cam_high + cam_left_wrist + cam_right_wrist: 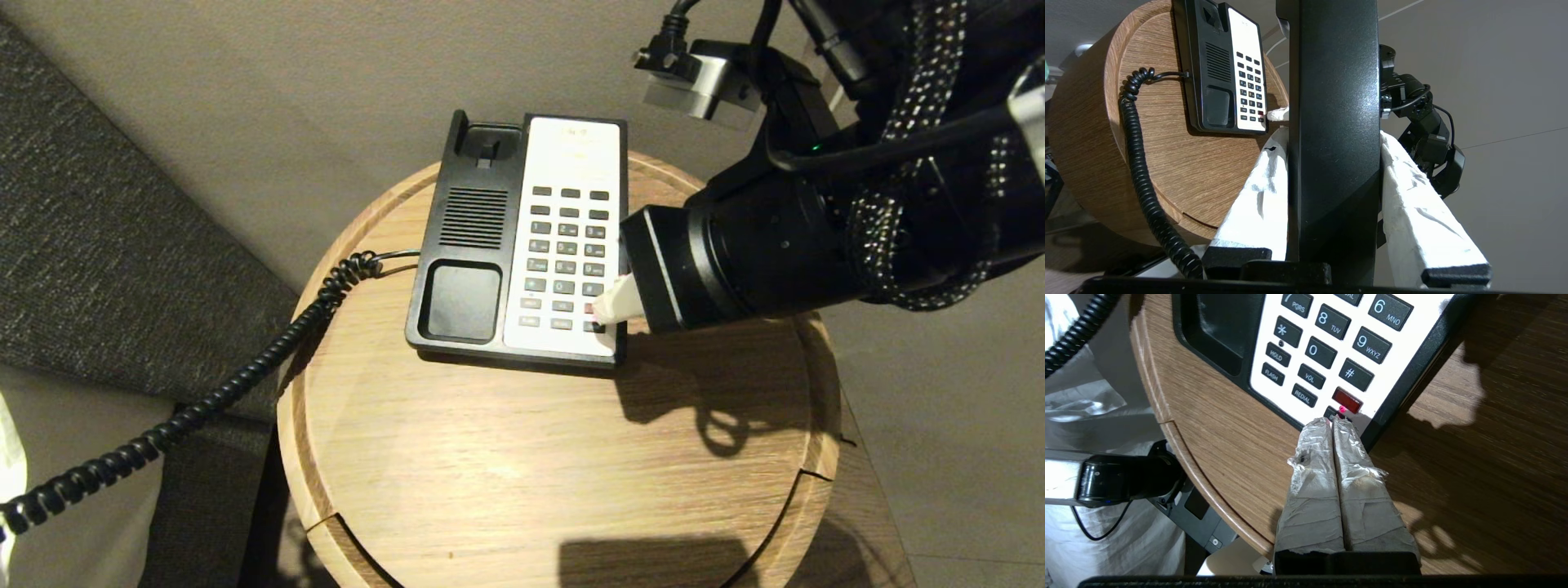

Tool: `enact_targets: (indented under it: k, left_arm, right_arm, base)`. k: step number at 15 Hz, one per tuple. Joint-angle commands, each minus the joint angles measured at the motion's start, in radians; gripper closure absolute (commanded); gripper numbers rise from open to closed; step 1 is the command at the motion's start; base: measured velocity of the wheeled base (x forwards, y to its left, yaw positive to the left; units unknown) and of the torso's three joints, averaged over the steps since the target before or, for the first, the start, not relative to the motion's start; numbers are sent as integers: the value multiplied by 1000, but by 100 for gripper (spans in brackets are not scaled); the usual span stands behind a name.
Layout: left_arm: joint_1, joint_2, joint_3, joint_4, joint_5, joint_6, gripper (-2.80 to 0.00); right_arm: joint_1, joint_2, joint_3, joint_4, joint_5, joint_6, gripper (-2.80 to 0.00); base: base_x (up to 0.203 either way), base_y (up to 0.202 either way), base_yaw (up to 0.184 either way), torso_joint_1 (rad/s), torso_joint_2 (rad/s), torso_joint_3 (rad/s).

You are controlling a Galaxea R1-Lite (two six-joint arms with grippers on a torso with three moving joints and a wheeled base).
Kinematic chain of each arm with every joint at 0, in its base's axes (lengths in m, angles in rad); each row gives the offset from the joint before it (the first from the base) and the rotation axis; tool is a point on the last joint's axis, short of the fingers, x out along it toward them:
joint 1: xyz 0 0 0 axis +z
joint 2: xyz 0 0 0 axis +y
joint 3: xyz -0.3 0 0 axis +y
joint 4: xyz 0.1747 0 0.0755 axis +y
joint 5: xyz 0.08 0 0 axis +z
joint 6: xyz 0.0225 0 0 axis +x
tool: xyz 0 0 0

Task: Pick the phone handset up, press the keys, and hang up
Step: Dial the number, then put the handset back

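Black phone handset (pixel 1333 122) is being held clear by the left gripper (pixel 1333 163) jaws (freeing the keypad (pixel 566 261)), while the right gripper (pixel 1334 422), jaws together, is pressing a bottom key.

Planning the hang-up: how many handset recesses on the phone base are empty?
2. One recess at the far end of the phone base, above the speaker grille; the other at its near end, below it. The left gripper holds the phone handset.
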Motion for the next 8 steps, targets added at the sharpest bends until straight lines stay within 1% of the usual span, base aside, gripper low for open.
enact_targets:
  k: [1,5,7,8]
  left_arm:
    - [0,2,2,2,2,-4,0]
    - [0,2,2,9,3,-2,0]
    - [0,16,12,9,8,5,0]
    - [1,24,35,8,8,21,0]
  right_arm:
    - [-1,-10,-2,2,0,2,0]
    - [-2,-57,-1,4,-12,6,0]
    - [-2,-127,6,10,-47,29,0]
    - [-2,-182,9,15,-72,41,0]
  base:
    - [0,0,0,0,0,0]
    - [0,0,0,0,0,0]
    - [0,0,0,0,0,0]
    - [0,0,0,0,0,0]
